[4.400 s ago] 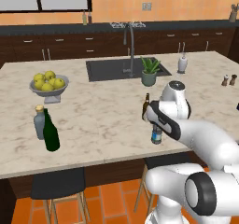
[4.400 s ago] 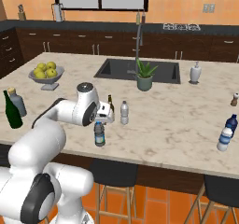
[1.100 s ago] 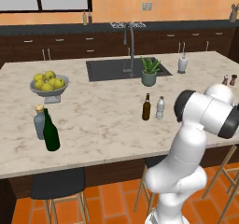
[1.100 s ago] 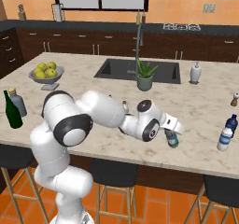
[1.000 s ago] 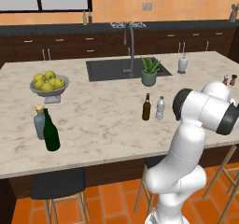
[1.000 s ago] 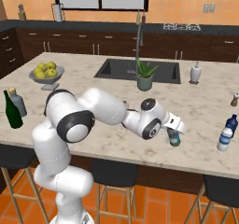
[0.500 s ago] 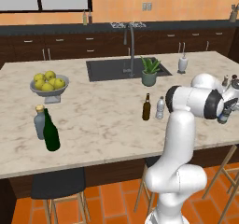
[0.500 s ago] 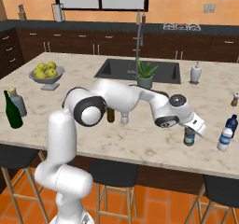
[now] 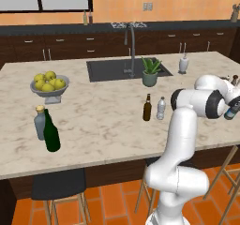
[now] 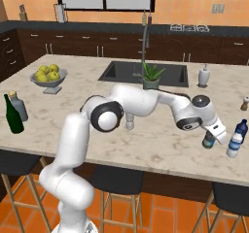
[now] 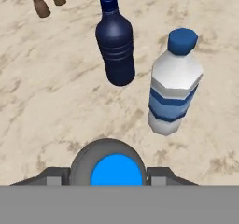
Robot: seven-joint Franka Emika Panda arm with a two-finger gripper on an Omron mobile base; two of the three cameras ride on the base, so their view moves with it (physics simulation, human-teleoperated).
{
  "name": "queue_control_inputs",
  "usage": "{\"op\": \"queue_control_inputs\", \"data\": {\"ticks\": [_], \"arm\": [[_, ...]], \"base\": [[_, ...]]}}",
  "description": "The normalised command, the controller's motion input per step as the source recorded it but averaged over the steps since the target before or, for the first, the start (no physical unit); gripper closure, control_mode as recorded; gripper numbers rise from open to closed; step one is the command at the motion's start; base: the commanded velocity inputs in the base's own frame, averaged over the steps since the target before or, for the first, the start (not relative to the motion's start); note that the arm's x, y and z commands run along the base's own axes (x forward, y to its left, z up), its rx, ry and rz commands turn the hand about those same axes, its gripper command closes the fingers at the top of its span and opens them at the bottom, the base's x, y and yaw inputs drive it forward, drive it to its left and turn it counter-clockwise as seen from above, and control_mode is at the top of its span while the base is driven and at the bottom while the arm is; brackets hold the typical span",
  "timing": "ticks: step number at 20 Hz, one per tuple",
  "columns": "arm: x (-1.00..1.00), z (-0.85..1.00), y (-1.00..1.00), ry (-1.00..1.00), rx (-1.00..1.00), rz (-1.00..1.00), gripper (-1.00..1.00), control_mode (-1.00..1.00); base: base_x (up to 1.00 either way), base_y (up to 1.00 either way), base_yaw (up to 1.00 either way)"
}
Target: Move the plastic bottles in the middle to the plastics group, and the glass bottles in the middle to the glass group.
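My gripper is shut on a small plastic bottle with a blue cap, held upright low over the counter's right end. Just beyond it stand a dark blue bottle and a clear bottle with a blue label, the plastics group. In the middle stand the brown glass bottle and the plain whitish plastic bottle. The glass group, a tall dark green bottle and a grey-blue bottle, is at the left end. My gripper is at the picture's right edge.
A fruit bowl sits at the back left. The sink, a potted plant and a white soap dispenser lie behind the middle. Small shakers stand past the plastics group. Stools line the near edge.
The arm has swung right along the counter with the blue-capped bottle in its grip, from near the middle to right beside the two bottles at the right end.
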Motion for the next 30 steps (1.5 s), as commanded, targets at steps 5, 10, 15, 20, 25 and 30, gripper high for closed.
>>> {"op": "queue_control_inputs", "data": {"ticks": [5,10,15,20,25,30], "arm": [[0.25,-0.07,-0.12,0.06,0.0,-0.41,1.0,-1.0],[0.25,-0.19,-0.12,0.1,0.01,-0.35,1.0,-1.0],[0.17,-0.29,-0.01,0.05,0.08,-0.15,1.0,-1.0],[0.0,-0.33,-0.29,0.13,0.1,-0.05,-1.0,-1.0],[-0.02,-0.02,-0.13,0.0,0.13,0.0,-1.0,-1.0],[-0.27,0.16,0.06,-0.06,0.06,0.01,-1.0,-1.0]], "base": [[0.0,0.0,0.0],[0.0,0.0,0.0],[0.0,0.0,0.0],[0.0,0.0,0.0],[0.0,0.0,0.0],[0.0,0.0,0.0]]}}
